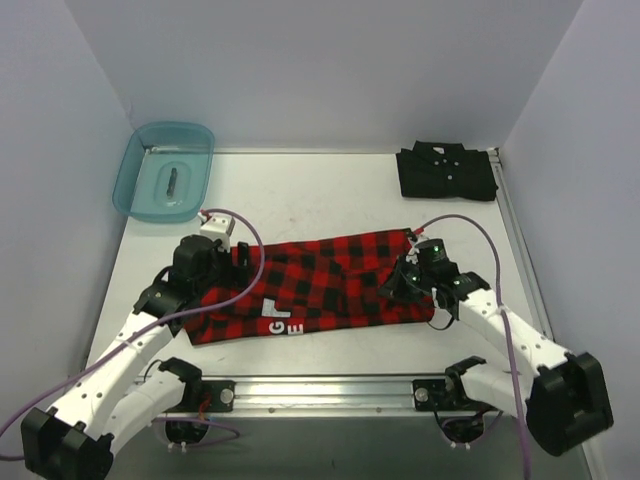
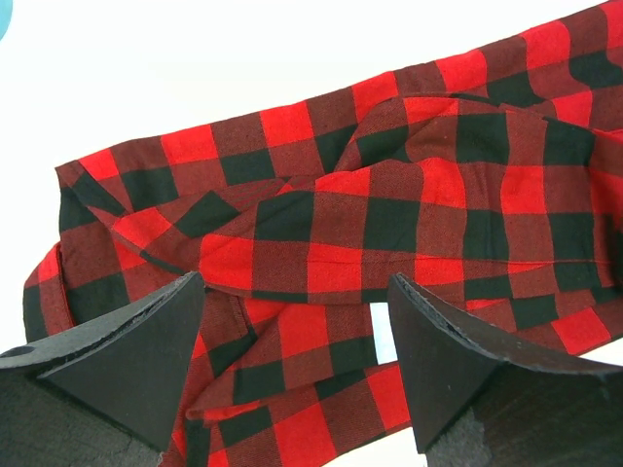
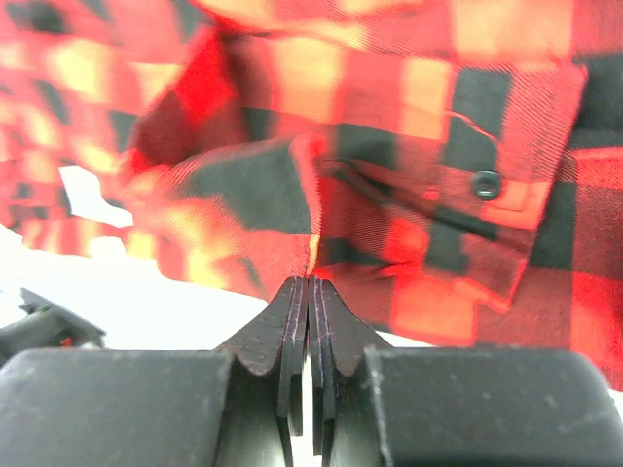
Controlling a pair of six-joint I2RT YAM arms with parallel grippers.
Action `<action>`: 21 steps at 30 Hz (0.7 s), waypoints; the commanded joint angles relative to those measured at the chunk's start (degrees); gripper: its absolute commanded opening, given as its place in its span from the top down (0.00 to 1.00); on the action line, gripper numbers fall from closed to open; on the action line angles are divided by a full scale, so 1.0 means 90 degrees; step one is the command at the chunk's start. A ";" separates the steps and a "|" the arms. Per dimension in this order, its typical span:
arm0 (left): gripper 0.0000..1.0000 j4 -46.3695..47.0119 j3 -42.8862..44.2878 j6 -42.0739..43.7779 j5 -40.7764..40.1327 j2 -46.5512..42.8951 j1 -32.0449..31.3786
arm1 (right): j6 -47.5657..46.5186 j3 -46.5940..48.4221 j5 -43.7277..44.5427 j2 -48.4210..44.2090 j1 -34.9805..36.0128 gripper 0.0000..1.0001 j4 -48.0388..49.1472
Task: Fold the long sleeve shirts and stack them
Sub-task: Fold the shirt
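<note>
A red-and-black plaid shirt (image 1: 320,285) lies crumpled lengthwise across the middle of the table, with white letters (image 1: 279,322) near its front edge. Folded flat at the back right is a black shirt (image 1: 446,172) with small white buttons. My left gripper (image 1: 238,263) hovers open over the plaid shirt's left end; in the left wrist view its fingers (image 2: 136,360) straddle bunched plaid cloth (image 2: 321,233) without holding it. At the shirt's right end my right gripper (image 1: 396,283) is shut, its tips (image 3: 310,280) pinching a crease of the plaid cloth (image 3: 389,175).
A translucent teal bin (image 1: 165,170) stands at the back left corner. White walls enclose the table on three sides. A metal rail (image 1: 330,385) with both arm bases runs along the near edge.
</note>
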 commanded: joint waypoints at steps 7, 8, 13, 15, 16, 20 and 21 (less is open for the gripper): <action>0.15 0.0124 0.0053 0.0097 0.0172 -0.0053 -0.0011 | -0.0508 0.1685 -0.0630 -0.1365 0.0124 1.00 -0.2124; 0.15 0.0115 0.0044 0.0097 0.0202 -0.0083 -0.0011 | -0.0517 0.1870 -0.0766 -0.1414 0.0125 1.00 -0.2271; 0.15 0.0144 0.0005 0.0097 0.0212 -0.0122 -0.0011 | -0.0430 0.2047 -0.1206 -0.1852 0.0232 1.00 -0.2857; 0.15 0.0134 0.0005 0.0078 0.0202 -0.0103 -0.0011 | -0.0430 0.2135 -0.1362 -0.1980 0.0320 1.00 -0.3149; 0.15 0.0134 0.0014 0.0068 0.0202 -0.0102 -0.0011 | -0.0430 0.2145 -0.1402 -0.2116 0.0359 1.00 -0.3238; 0.15 0.0134 0.0005 0.0048 0.0183 -0.0054 -0.0011 | -0.0381 0.2311 -0.1422 -0.2429 0.0573 1.00 -0.3726; 0.15 0.0134 0.0014 0.0048 0.0173 -0.0054 -0.0011 | -0.0352 0.2330 -0.1422 -0.2468 0.0641 1.00 -0.3795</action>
